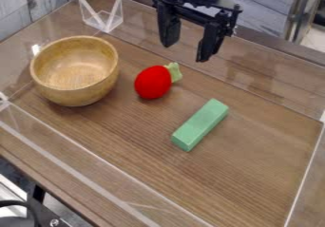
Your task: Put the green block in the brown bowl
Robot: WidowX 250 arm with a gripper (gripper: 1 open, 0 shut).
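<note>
Three things across my counter [254,188]
Bowl [75,70] left, strawberry toy [155,82] middle, block [200,124] front-right; my tool [188,43] hangs behind.

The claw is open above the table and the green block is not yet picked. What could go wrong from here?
1. The strawberry toy lies between the green block and the brown bowl; a low carry could knock it.
2. The block lies diagonally; the open claw may need to turn or it could slip.
</note>
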